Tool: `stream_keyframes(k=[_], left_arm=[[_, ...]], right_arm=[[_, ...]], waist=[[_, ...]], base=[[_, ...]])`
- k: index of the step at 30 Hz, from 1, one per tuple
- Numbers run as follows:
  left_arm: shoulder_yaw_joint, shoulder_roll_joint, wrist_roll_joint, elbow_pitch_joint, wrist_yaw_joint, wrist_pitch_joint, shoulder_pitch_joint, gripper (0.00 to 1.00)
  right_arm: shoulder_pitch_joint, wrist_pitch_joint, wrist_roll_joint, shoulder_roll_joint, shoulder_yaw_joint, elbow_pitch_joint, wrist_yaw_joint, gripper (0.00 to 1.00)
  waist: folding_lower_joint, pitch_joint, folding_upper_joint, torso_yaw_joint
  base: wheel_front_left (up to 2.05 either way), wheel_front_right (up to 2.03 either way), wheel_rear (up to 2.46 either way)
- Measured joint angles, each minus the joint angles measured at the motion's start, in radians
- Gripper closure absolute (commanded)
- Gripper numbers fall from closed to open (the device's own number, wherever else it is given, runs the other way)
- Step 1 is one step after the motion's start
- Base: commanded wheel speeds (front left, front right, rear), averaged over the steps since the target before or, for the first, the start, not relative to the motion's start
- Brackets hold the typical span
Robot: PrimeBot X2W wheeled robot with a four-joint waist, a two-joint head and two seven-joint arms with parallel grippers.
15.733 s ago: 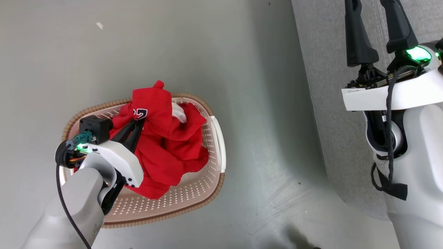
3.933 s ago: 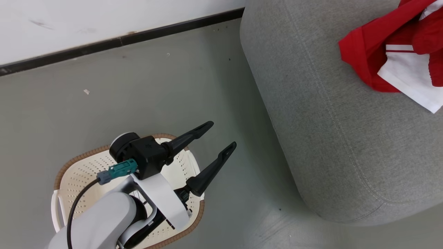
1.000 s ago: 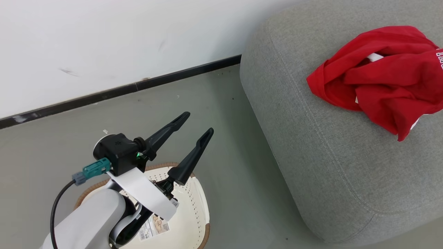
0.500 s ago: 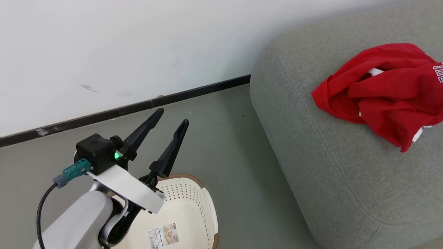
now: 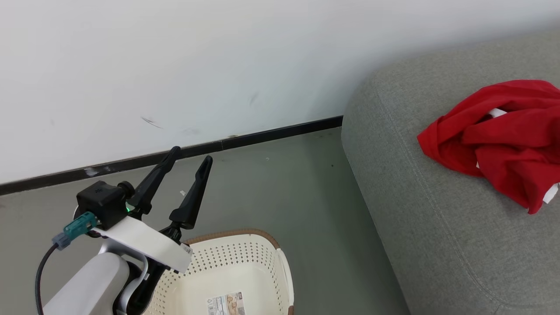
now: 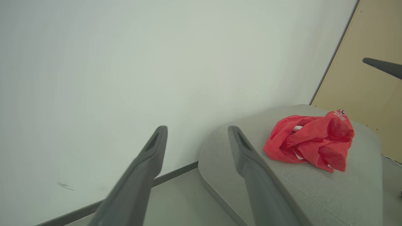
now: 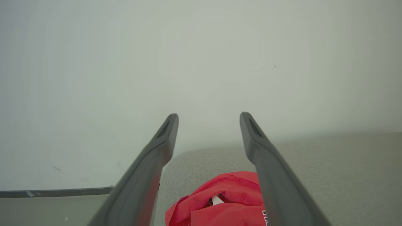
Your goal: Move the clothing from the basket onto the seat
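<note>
**Clothing lies on the seat; both grippers hang open and hold nothing**

At the left of the head view the left gripper (image 5: 191,154) is raised above the left side of the basket (image 5: 245,256). Its two fingers are spread wide, grip nothing, and point toward the wall (image 5: 175,65). I judge it has no further load to fetch: the visible part of the basket's bottom carries a printed label (image 5: 225,303) and no red fabric. Between the basket's right rim and the seat (image 5: 437,210) runs a strip of grey floor (image 5: 315,210), closed at the back by the black skirting (image 5: 271,133). That strip looks roomy enough for an arm to swing through. The clothing (image 5: 503,144) lies crumpled on the seat's top, set back from the rounded left edge, so it seems unlikely to slide off. Its right part is cut by the frame. The right gripper (image 7: 209,115) hovers over that heap with its fingers wide apart, touching no fabric. The task looks done
</note>
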Motion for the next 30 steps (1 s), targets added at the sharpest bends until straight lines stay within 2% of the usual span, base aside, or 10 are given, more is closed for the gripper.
stream_keyframes(k=[17, 30], left_arm=[[0.088, -0.007, -0.038, 0.032, 0.057, -0.013, 0.119, 0.0], [0.151, -0.016, -0.023, 0.055, 0.097, -0.018, 0.191, 0.0]], right_arm=[[0.137, -0.06, 0.023, 0.078, 0.065, -0.073, 0.0, 0.0], [0.296, -0.122, -0.004, 0.166, 0.049, -0.11, 0.0, 0.0]], waist=[[0.0, -0.07, 0.0, 0.102], [0.0, -0.097, 0.0, 0.167]], base=[[0.0, 0.0, 0.0], [0.0, 0.0, 0.0]])
